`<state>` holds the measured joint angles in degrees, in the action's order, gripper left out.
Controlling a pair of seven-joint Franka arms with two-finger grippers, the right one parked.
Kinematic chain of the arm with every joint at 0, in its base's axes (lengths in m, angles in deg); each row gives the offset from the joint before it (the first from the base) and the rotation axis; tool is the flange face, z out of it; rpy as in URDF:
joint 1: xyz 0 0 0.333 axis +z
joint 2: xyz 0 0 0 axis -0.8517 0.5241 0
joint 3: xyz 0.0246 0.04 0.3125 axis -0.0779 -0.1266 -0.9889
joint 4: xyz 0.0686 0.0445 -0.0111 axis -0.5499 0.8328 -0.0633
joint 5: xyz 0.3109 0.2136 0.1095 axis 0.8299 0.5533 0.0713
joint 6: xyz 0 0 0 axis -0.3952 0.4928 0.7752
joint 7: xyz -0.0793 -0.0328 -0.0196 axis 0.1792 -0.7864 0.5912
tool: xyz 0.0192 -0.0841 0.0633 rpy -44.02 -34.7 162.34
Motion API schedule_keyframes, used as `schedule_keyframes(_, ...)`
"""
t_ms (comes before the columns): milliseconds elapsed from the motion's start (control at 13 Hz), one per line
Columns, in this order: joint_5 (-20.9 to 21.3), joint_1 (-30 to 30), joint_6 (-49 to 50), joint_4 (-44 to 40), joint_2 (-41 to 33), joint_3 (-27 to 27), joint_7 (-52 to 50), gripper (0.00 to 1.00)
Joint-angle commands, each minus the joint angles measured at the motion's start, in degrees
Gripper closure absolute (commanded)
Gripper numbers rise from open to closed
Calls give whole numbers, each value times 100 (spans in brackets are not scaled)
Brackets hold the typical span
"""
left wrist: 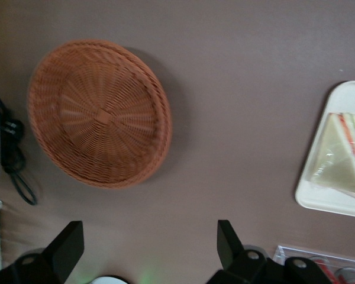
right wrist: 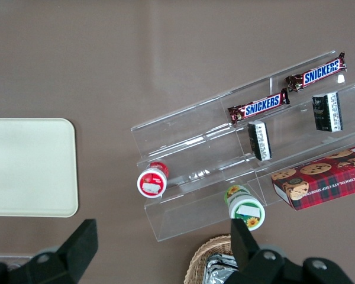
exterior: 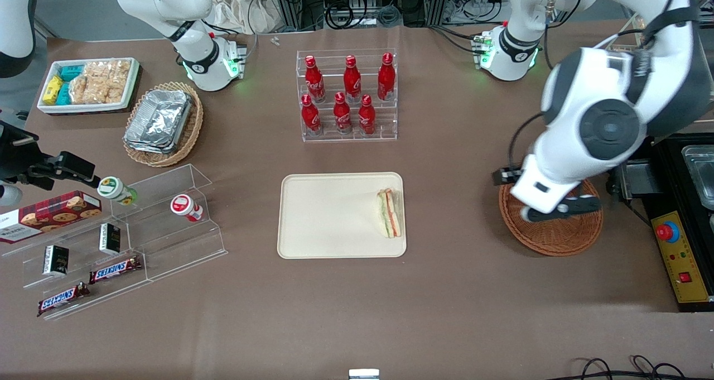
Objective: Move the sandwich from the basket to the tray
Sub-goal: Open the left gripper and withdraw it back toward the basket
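The sandwich point(exterior: 389, 212) lies on the cream tray point(exterior: 329, 218), at the tray's edge toward the working arm's end. The reddish-brown wicker basket point(exterior: 552, 237) stands empty on the table beside the tray, toward the working arm's end. My left gripper point(exterior: 563, 208) hangs above the basket, open and empty. In the left wrist view the gripper point(left wrist: 148, 242) has its black fingers point(left wrist: 68, 245) spread wide over bare table, with the empty basket point(left wrist: 100, 112) and the sandwich point(left wrist: 343, 157) on the tray point(left wrist: 337, 204) both apart from it.
A clear rack of red bottles point(exterior: 348, 92) stands farther from the front camera than the tray. A tan basket of foil trays point(exterior: 162, 123), a white snack bin point(exterior: 89, 84) and a clear snack shelf point(exterior: 122, 235) lie toward the parked arm's end. A yellow control box point(exterior: 678, 254) stands beside the basket.
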<state>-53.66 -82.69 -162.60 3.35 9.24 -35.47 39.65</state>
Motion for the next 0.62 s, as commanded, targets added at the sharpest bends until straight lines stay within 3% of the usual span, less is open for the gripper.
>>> schedule_keyframes(0,-28,-48,87,181,-320,-475,613,0)
schedule_keyframes(385,-107,-5,-9,172,-276,-652,667,0)
schedule_keyframes(462,-107,265,-35,172,-259,-583,667,0)
schedule_keyframes(538,-81,720,-27,172,-276,-95,676,0)
